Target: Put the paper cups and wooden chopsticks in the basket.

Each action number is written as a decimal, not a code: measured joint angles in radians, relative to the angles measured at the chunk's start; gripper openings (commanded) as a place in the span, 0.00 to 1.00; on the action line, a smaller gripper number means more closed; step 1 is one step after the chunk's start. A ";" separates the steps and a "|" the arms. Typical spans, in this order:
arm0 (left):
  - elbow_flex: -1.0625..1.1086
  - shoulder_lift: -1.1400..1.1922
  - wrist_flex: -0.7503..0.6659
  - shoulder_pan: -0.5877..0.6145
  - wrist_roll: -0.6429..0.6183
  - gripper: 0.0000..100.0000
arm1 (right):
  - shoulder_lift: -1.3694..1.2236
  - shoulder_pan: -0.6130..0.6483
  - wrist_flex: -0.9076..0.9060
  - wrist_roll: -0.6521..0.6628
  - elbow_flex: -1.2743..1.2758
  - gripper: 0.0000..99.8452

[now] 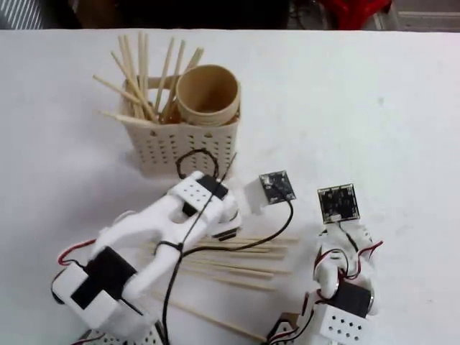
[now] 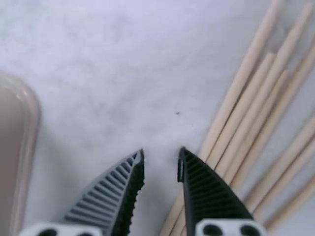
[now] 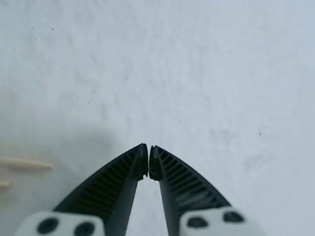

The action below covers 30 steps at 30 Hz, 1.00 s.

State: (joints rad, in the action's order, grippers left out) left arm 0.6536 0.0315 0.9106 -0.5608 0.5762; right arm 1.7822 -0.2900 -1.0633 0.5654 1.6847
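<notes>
A cream perforated basket [image 1: 185, 147] stands at the back left of the table. It holds a paper cup [image 1: 208, 93] and several upright wooden chopsticks [image 1: 144, 75]. Several loose chopsticks [image 1: 241, 260] lie flat on the table in front of it, under the left arm [image 1: 172, 230]. My left gripper [image 2: 161, 160] is open by a narrow gap just above the table with nothing between its fingers. One fingertip [image 2: 189, 169] sits over the edge of the chopstick bundle [image 2: 251, 128]. My right gripper [image 3: 148, 162] is shut on nothing above bare table, with chopstick tips [image 3: 27, 164] off to one side.
The right arm [image 1: 343, 280] rests near the table's front right. In the left wrist view a pale beige rounded edge [image 2: 17, 147] is close beside the gripper. The white table [image 1: 359, 108] stretches open to the right of the basket.
</notes>
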 measured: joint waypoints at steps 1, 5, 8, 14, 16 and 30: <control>0.002 -0.021 0.011 0.000 0.000 0.13 | 0.000 0.000 0.000 0.000 0.000 0.02; 0.075 -0.161 0.015 -0.002 -0.003 0.14 | 0.000 0.000 0.000 0.000 0.000 0.02; 0.112 -0.229 0.015 -0.002 -0.003 0.14 | 0.000 0.000 0.000 0.000 0.000 0.02; 0.115 -0.230 0.025 -0.048 -0.003 0.14 | 0.000 0.000 0.000 0.000 0.000 0.02; 0.115 -0.206 0.025 -0.080 -0.003 0.14 | 0.000 0.000 0.000 0.000 0.000 0.02; 0.020 -0.044 0.040 -0.020 -0.003 0.13 | 0.000 0.000 0.000 0.000 0.000 0.02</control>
State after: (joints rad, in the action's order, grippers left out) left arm 0.6736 -0.0130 0.9505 -0.5808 0.5731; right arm 1.7822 -0.2900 -1.0633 0.5654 1.6847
